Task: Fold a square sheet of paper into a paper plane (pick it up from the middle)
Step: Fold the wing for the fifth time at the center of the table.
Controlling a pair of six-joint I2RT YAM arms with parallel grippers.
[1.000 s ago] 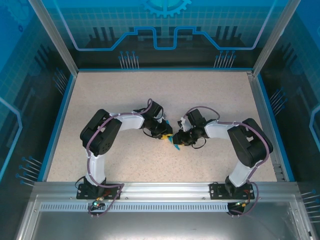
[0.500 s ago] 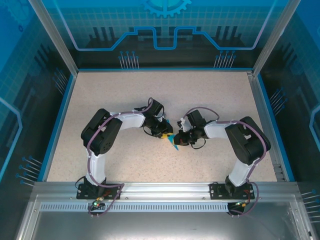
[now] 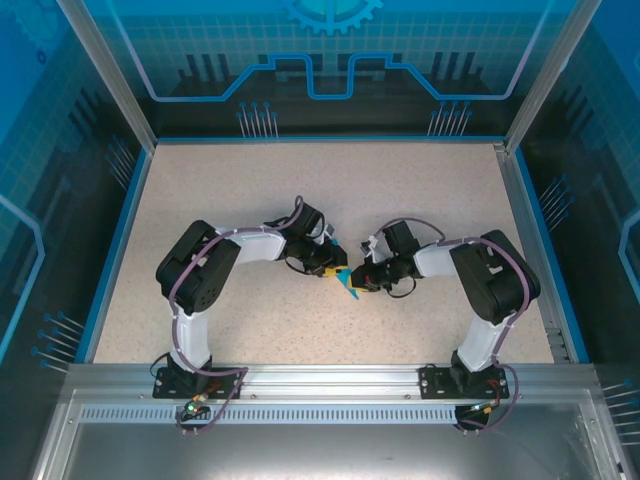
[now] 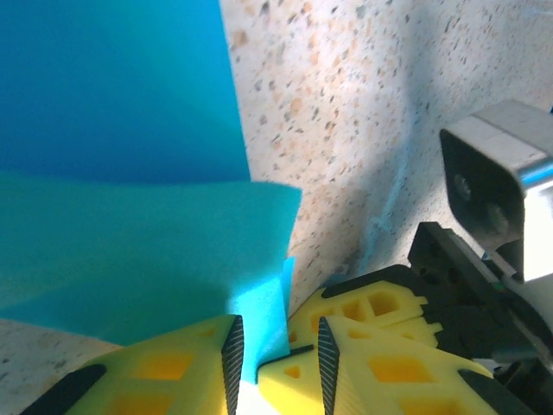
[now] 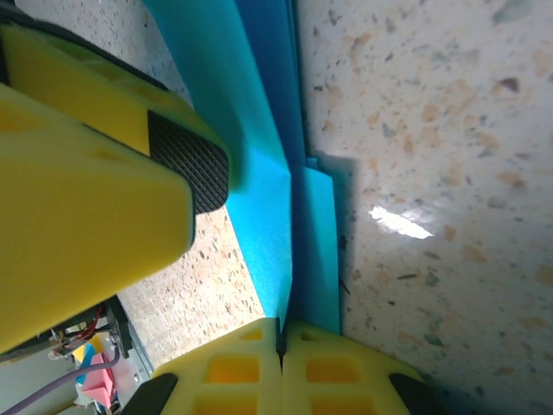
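Observation:
The square sheet of paper (image 3: pixel 349 288), teal and folded into layers, stands on edge between the two grippers at mid-table. My right gripper (image 5: pixel 281 333) is shut on a fold of the paper (image 5: pixel 268 233), its yellow fingertips pressed together with the sheet pinched between them. My left gripper (image 4: pixel 276 337) stands open around the same edge of the paper (image 4: pixel 130 225). The right gripper's yellow fingers (image 4: pixel 367 311) reach into that gap. From above, the left gripper (image 3: pixel 336 271) and right gripper (image 3: pixel 359 279) meet tip to tip over the paper.
The speckled table (image 3: pixel 250 190) is bare around the arms, bounded by a blue rim (image 3: pixel 118 240) and metal frame posts. The left gripper's finger (image 5: pixel 95 173) looms close beside the paper in the right wrist view.
My right gripper has closed on the paper's fold. My left gripper's jaws have spread a little. Both wrists stay together at mid-table.

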